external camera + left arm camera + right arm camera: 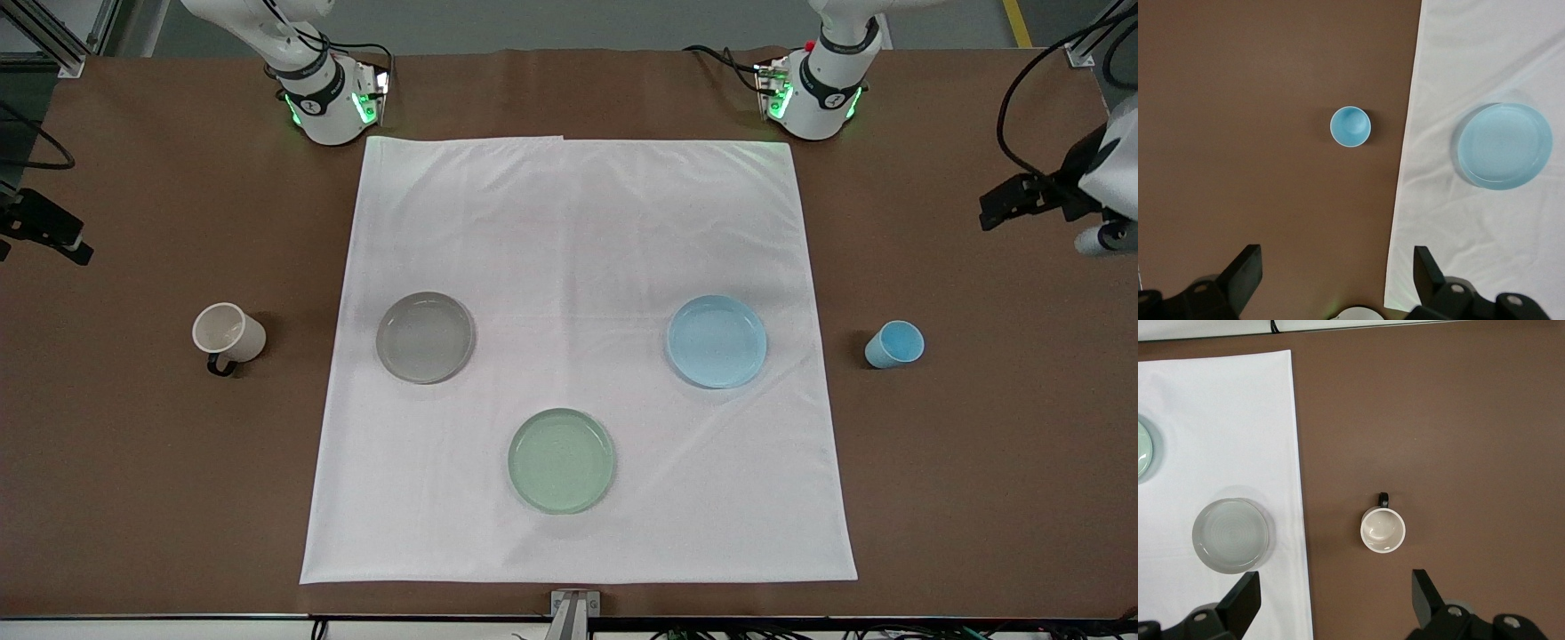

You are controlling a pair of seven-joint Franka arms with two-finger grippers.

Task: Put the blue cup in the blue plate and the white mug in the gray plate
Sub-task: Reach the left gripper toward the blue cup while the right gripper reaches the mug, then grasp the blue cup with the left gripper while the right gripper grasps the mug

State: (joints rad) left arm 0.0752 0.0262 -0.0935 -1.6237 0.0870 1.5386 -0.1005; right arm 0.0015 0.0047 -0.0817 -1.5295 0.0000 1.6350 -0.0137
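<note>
The blue cup (894, 344) (1350, 126) stands upright on the brown table at the left arm's end, beside the blue plate (717, 341) (1503, 145), which lies empty on the white cloth. The white mug (228, 333) (1382, 530) stands upright on the brown table at the right arm's end, beside the empty gray plate (425, 337) (1230, 535). My left gripper (1009, 206) (1337, 257) is open and empty, high over the table near the blue cup. My right gripper (44, 231) (1336, 580) is open and empty, high over the table near the mug.
A pale green plate (561, 460) (1141, 447) lies empty on the white cloth (578, 222), nearer to the front camera than the other two plates. The cloth covers the table's middle. Both arm bases stand at the table's back edge.
</note>
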